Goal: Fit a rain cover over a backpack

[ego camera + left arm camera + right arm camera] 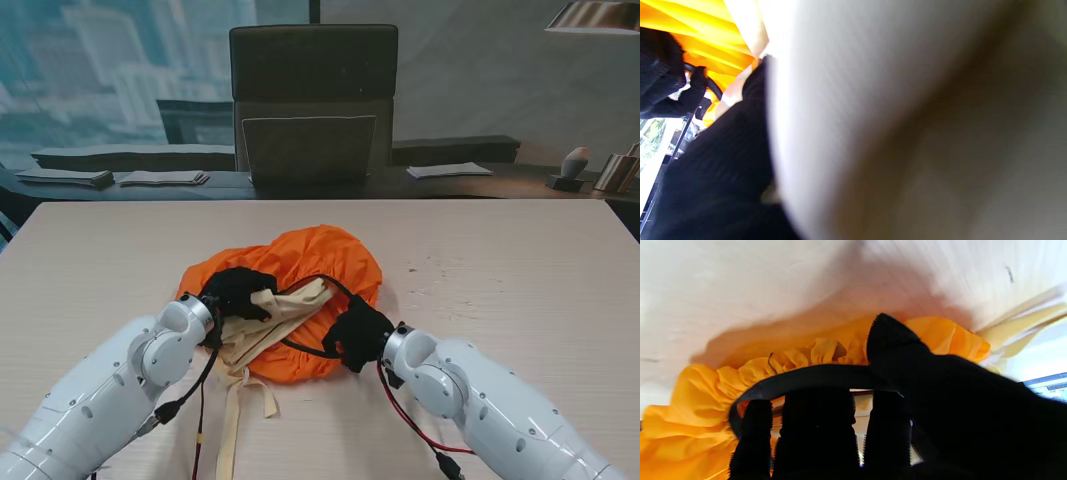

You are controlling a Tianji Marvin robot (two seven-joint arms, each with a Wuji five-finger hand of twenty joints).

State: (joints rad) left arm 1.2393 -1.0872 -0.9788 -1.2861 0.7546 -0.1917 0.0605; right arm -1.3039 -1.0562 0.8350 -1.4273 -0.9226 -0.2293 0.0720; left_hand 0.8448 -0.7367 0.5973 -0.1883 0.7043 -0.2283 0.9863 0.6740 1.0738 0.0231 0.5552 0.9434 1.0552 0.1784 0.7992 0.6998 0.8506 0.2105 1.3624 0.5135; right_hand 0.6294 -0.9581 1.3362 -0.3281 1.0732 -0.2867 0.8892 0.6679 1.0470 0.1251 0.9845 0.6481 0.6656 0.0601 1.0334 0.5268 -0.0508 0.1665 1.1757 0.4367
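One orange rain cover of thin gathered fabric point(310, 265) lies crumpled near the middle of the pale wooden counter point(500, 260), drawn partly over one cream canvas backpack point(275, 315) whose near side is not yet covered. The cover judges as light, limp and probably slick; its ruffled hem carries a black elastic edge band point(800, 378), which looks the soundest place to take hold, since loose cloth would likely slide or bunch. The backpack appears soft and collapsed, offering little stiffness to stretch against, so the hem will probably need pulling under its near edge from both sides at once. Cream webbing straps point(232, 415) trail from it toward me; two strands at least are visible, and the exact count cannot be told. The left hand point(238, 292), in a black glove, rests on the left side of the bundle with fingers curled into the cloth; whether it grips cover or backpack cannot be told, its wrist view being almost wholly blocked by pale blurred fabric. The right hand point(357, 333), likewise gloved, sits at the near right edge, its fingers point(816, 426) hooked behind the band and closed on it. Counted: one cover, one backpack, two hands. Beyond the counter stands one dark office chair point(313, 100).
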